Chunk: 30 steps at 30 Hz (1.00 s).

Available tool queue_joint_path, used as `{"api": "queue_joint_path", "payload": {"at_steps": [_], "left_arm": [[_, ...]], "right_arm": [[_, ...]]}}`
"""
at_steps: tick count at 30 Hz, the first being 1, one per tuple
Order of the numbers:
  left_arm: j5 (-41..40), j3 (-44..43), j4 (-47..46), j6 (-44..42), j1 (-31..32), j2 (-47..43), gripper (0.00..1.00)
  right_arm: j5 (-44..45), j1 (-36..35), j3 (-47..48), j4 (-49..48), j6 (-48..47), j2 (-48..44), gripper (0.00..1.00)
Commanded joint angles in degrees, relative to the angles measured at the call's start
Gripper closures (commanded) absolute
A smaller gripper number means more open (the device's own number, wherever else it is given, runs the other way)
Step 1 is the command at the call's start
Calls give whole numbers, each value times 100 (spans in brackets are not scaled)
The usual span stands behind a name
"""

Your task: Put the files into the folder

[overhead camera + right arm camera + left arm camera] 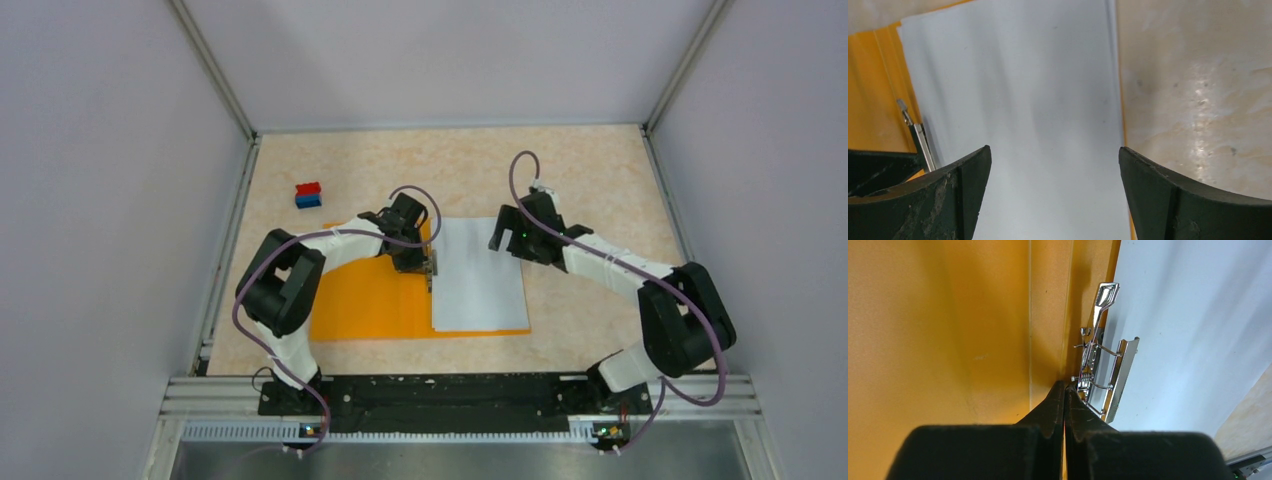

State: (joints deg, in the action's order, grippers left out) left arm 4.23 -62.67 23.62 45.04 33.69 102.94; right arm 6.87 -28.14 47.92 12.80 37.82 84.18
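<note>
The orange folder (pixel 365 300) lies open and flat on the table. The white files (pixel 478 275) lie on its right half, blank side up. My left gripper (pixel 431 274) is shut with nothing between its fingers. Its tips rest at the folder's fold, right beside the metal clip (pixel 1104 365); in the left wrist view the gripper (pixel 1064 386) points along the orange folder (pixel 948 340) with the files (pixel 1188 315) to its right. My right gripper (pixel 508 238) hovers open over the files' far right part (pixel 1023 100), holding nothing (pixel 1054 150). The clip (pixel 923 142) and folder (pixel 878 100) show at the left.
A small red-and-blue block (pixel 308 194) sits on the table at the far left, apart from the folder. Grey walls close in the table on three sides. A bare beige table surface (pixel 1198 100) lies to the right of the files.
</note>
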Motion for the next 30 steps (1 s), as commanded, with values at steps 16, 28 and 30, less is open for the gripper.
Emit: {"api": "queue_joint_path", "payload": {"at_steps": [16,28,30], "left_arm": [[-136,-436,103,-193,39,261,100],[-149,-538,152,-247,24,337,100],[-148,-558,156,-253,24,347,100]], "right_arm": [[233,546,1417,-758,-611,1762,3],[-202,573,1745,-950,-622,2251,3],[-219,559,1706,-966,-605,2224,3]]}}
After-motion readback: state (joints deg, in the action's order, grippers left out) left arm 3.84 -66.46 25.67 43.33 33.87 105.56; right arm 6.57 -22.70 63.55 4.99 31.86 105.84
